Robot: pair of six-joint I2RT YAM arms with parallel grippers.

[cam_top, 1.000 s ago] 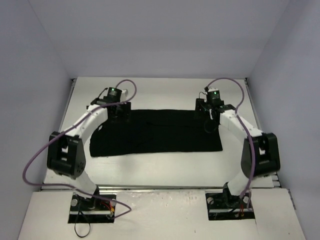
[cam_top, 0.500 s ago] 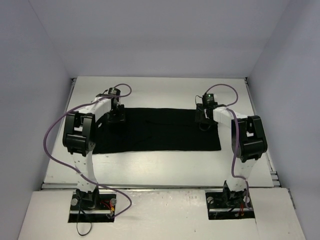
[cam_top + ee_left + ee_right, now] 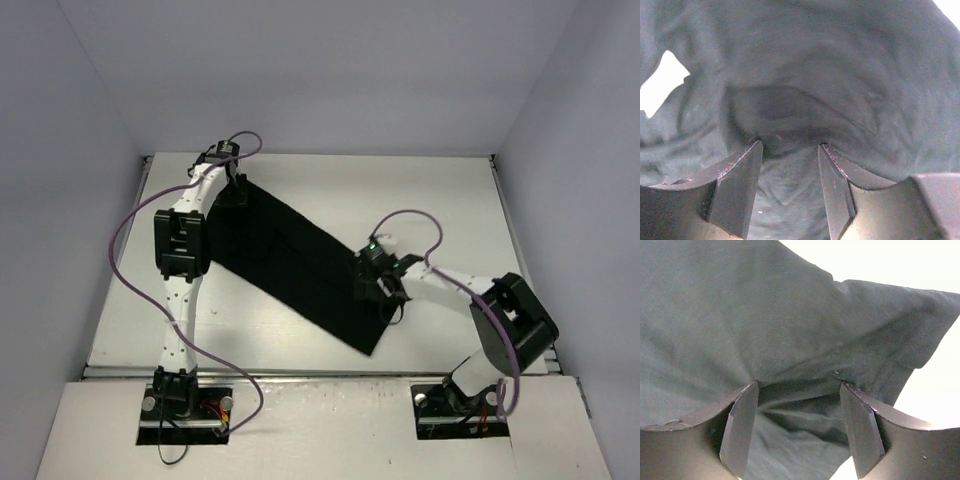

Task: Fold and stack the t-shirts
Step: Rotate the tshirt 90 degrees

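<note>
t-shirt (image 3: 290,262) pressed under left end effector (image 3: 790,145) and right end effector (image 3: 799,384).

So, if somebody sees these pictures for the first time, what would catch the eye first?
First, the black cloth t-shirt, pulled into a long slanted band across the white table, from the far left toward the near middle. Then the arms at its ends: the left gripper presses on the far end and the right gripper on the near end, with fabric wrinkled between the open jaws of each.
</note>
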